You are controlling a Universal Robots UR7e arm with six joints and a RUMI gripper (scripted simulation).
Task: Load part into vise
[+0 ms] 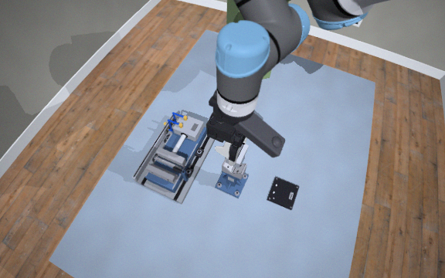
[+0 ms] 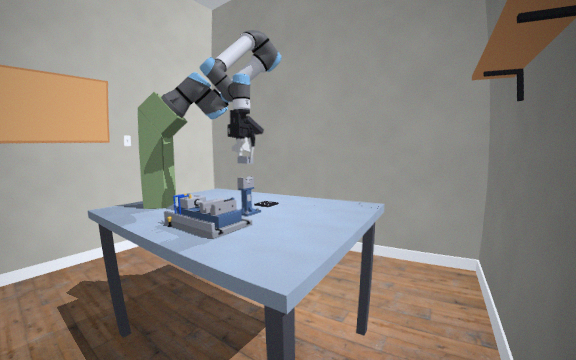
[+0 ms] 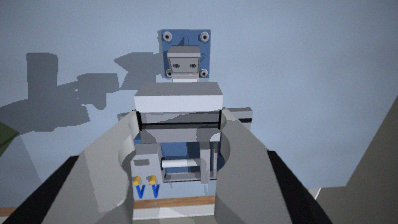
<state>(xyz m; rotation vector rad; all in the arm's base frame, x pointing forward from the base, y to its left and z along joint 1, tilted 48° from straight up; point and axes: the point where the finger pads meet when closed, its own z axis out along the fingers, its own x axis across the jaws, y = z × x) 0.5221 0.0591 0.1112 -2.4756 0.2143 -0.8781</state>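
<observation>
My gripper [image 1: 232,154] [image 2: 244,151] [image 3: 181,109] is shut on the part [image 2: 244,159] [image 3: 178,101], a grey block held across the fingertips. A dark groove runs along the side of the block that faces the wrist camera. The gripper hangs well above the V-block [image 1: 234,169] [image 2: 245,186] [image 3: 182,62], which stands empty on its blue base [image 1: 222,184] [image 3: 164,49]. The open vise [image 1: 173,158] [image 2: 207,209] [image 3: 186,162] lies to the left of the V-block, with nothing between its jaws. The black infeed plate [image 1: 283,192] [image 2: 266,203] lies bare to the right.
The air cylinder [image 1: 190,127] with blue fittings [image 1: 175,119] sits at the vise's far end. The arm's green pedestal [image 2: 155,150] stands at the table's back edge. The wrist camera housing [image 1: 263,135] juts out to the right of the gripper.
</observation>
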